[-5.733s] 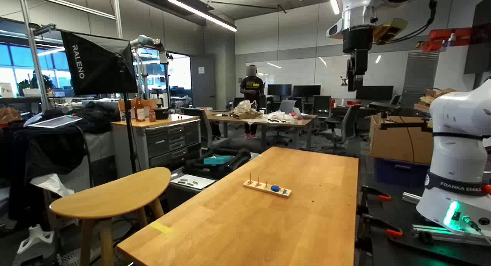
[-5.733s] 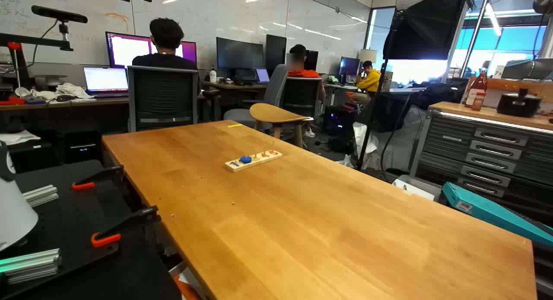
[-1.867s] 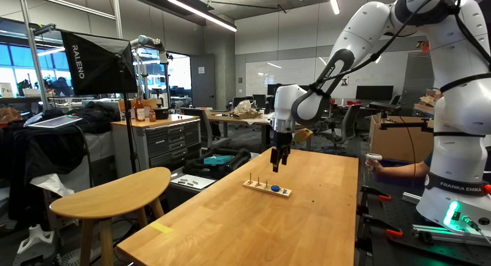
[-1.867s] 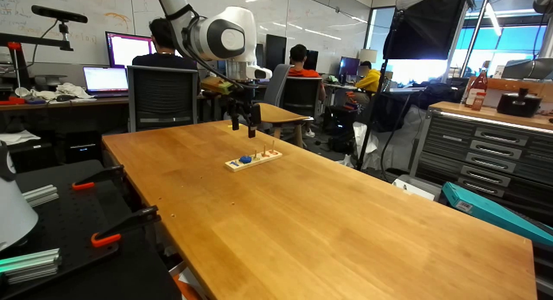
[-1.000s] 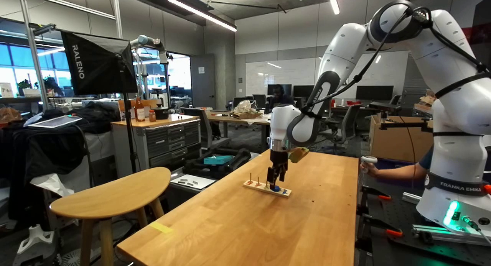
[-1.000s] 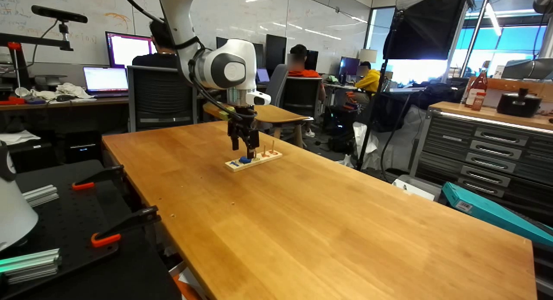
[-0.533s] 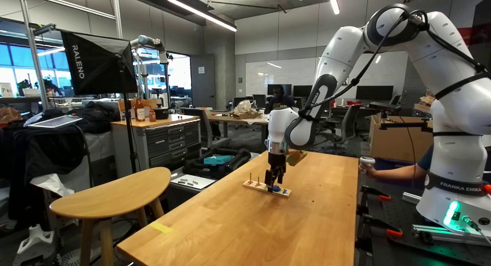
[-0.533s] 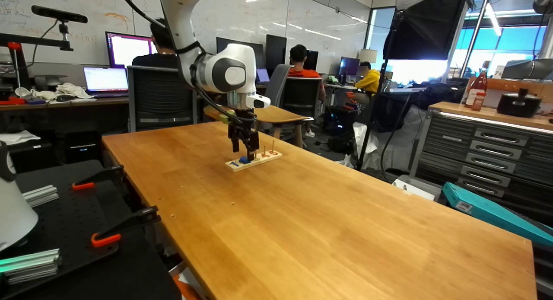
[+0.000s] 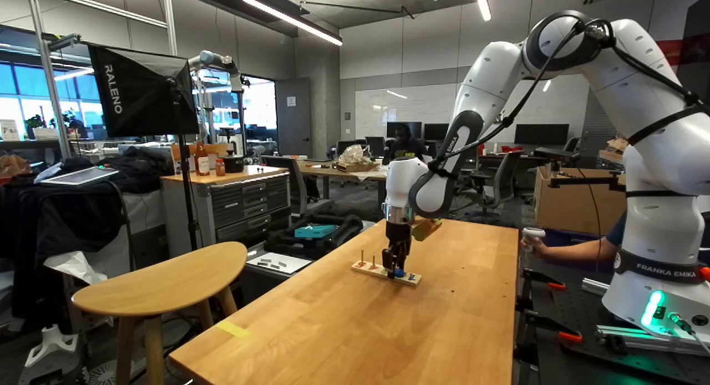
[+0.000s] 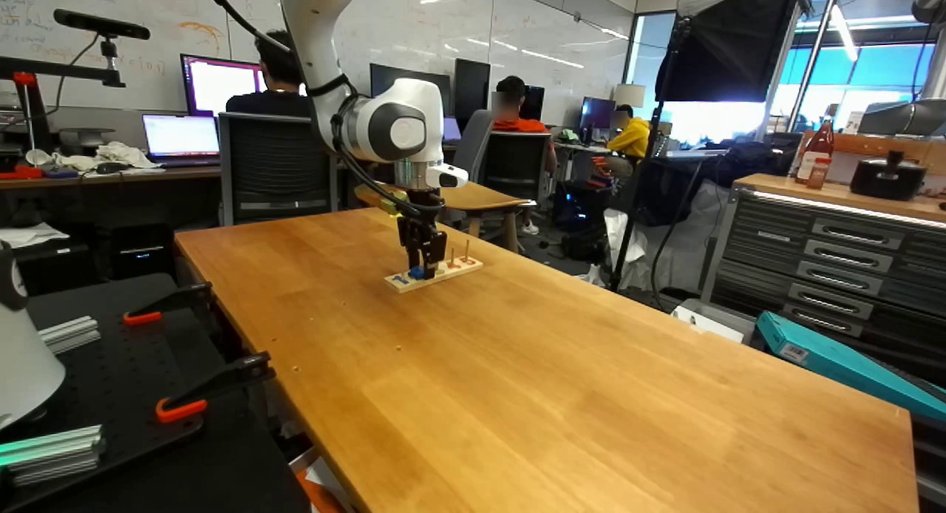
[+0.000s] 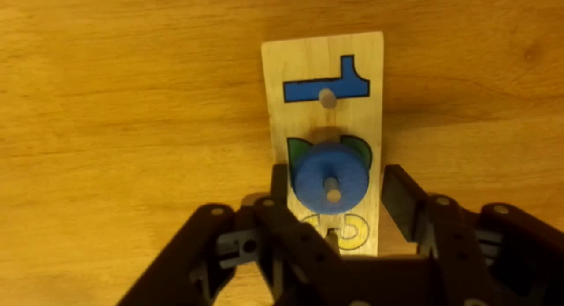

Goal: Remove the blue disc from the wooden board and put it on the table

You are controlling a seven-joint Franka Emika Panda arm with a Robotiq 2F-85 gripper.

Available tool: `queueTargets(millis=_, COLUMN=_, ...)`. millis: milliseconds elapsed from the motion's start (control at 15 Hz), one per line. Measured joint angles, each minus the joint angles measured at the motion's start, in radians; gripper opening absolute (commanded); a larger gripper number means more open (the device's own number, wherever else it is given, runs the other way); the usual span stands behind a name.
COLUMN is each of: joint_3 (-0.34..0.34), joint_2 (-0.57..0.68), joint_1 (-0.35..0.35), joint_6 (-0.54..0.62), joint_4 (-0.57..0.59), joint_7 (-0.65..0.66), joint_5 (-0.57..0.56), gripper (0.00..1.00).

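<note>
The blue disc (image 11: 310, 178) sits on a peg of the wooden board (image 11: 304, 121), over a green numeral partly covered by it. The board is pale, with painted numerals and upright pegs, and lies on the light-brown table (image 9: 388, 329). Low over the board, my gripper (image 11: 335, 176) points down and straddles the disc in the wrist view. Its fingers (image 11: 401, 200) stand apart, one on each side, with a visible gap to the disc on the right and a narrower one on the left. In both exterior views the black fingers partly hide the disc (image 10: 417, 273).
Bare pegs rise from the board beside the gripper, including one by the blue numeral (image 11: 327, 98). Clamps with orange handles (image 9: 554, 285) line the table edge near the robot base. A hand holding a white controller (image 9: 535, 233) shows beyond that edge. A rounded wooden stool (image 9: 161, 279) stands beside the table.
My arm has swung over the table and come down onto the board. In the last half second the fingers have drawn closer together around the disc. Board and disc look unmoved.
</note>
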Motion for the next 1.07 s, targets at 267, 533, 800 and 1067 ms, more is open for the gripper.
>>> queueTargets(millis=267, joint_3=-0.002, joint_2=-0.002, joint_1=0.000, joint_6=0.000, joint_4=0.008, joint_7=0.002, joint_5=0.002, gripper=0.18)
queueTargets(millis=533, joint_3=-0.003, joint_2=-0.005, joint_1=0.000, joint_6=-0.007, joint_4=0.009, joint_7=0.009, joint_5=0.010, gripper=0.18)
queueTargets(millis=800, joint_3=-0.004, joint_2=-0.050, joint_1=0.000, joint_6=-0.056, joint_4=0.014, joint_7=0.013, joint_5=0.034, gripper=0.18)
queueTargets(millis=1067, joint_3=-0.030, joint_2=-0.142, joint_1=-0.002, joint_6=-0.133, joint_4=0.035, joint_7=0.019, joint_5=0.036, gripper=0.18)
